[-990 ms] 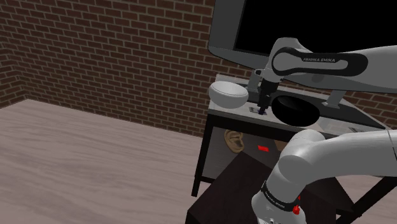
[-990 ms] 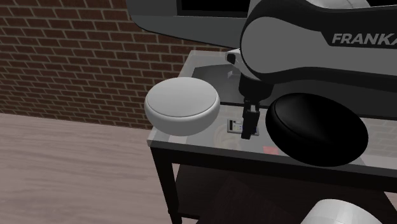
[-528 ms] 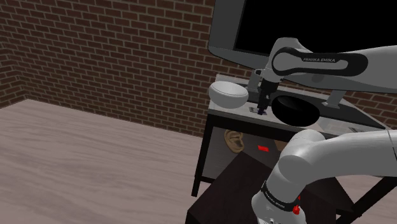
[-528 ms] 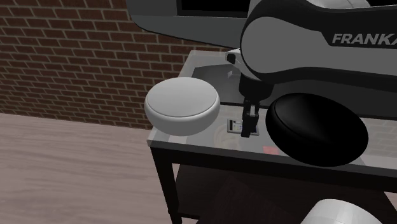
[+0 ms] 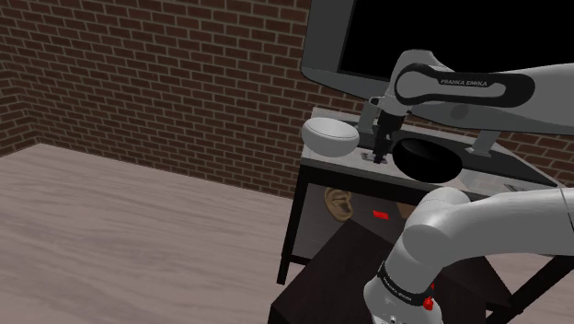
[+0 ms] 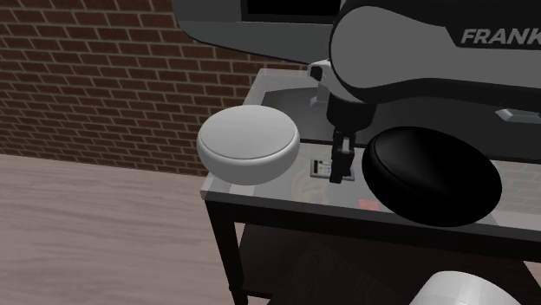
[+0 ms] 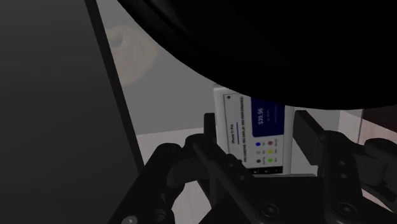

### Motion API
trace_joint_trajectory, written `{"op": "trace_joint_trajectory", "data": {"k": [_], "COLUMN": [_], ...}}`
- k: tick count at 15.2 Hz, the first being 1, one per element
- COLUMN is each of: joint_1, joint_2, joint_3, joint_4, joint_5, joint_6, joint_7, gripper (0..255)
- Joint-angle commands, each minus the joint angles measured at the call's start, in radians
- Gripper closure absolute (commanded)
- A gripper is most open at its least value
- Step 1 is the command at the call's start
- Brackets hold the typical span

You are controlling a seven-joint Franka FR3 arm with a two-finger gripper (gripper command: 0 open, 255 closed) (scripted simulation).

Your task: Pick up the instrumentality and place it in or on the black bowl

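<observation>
The instrumentality is a small white box [image 7: 254,137] with a blue panel and coloured dots on its face. My gripper [image 7: 257,127] is shut on it, one black finger [image 7: 211,129] pressing each side. In the second exterior view the gripper [image 6: 340,170] hangs straight down between the two bowls, with the box [image 6: 322,169] at its tips, just off the table top. The black bowl [image 6: 431,176] sits right beside the gripper, toward that view's right. From the shoulder view the gripper [image 5: 378,156] stands at the left rim of the black bowl [image 5: 428,158].
A pale grey bowl [image 6: 249,143] stands at the table's corner, on the gripper's other side. The grey-topped table [image 6: 260,195] has dark legs and a lower shelf. A large dark screen [image 5: 368,46] rises behind. A brick wall [image 5: 166,83] and wooden floor [image 5: 120,239] surround it.
The fingers have closed on the white box. Gripper and box have since risen slightly from the table top.
</observation>
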Motion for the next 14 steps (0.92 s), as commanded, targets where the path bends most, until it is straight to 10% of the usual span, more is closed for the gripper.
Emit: {"op": "trace_joint_trajectory", "data": {"k": [1, 14], "joint_1": [0.003, 0.026], "joint_2": [-0.001, 0.020], "joint_3": [0.010, 0.066], "joint_4": [0.023, 0.200], "joint_5": [0.009, 0.062], "joint_6": [-0.024, -0.181], "joint_7": [-0.001, -0.013], "gripper": [255, 255]}}
